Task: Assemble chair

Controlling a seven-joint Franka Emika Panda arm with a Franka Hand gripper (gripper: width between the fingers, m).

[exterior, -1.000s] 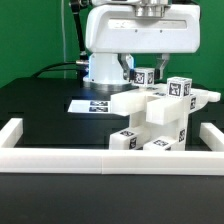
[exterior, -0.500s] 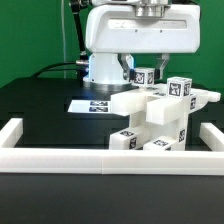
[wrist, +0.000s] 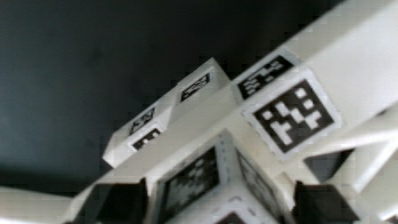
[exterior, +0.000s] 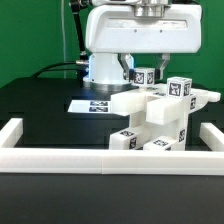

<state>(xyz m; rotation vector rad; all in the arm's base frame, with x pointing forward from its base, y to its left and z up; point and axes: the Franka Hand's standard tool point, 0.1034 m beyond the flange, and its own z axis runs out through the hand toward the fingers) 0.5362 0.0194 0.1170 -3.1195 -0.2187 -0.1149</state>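
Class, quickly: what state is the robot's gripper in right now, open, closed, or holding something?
Gripper: closed on a tagged white chair piece, its fingers at both sides of it.

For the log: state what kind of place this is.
Probably a robotics lab test bench: a black table fenced by a low white border frame, a marker board fixed on it, and tagged white chair parts under the arm's gripper.

Readable words, brands, numbers: none in either view.
Signs on the chair (exterior: 160, 115): small black-and-white square tags on its white pieces, coded patterns only, no letters or digits.
Signs on the marker board (exterior: 92, 104): a few black-and-white square tags, on the exterior view's left of the chair.
Wrist view: chair (wrist: 294, 110) tags blurred, patterns only.
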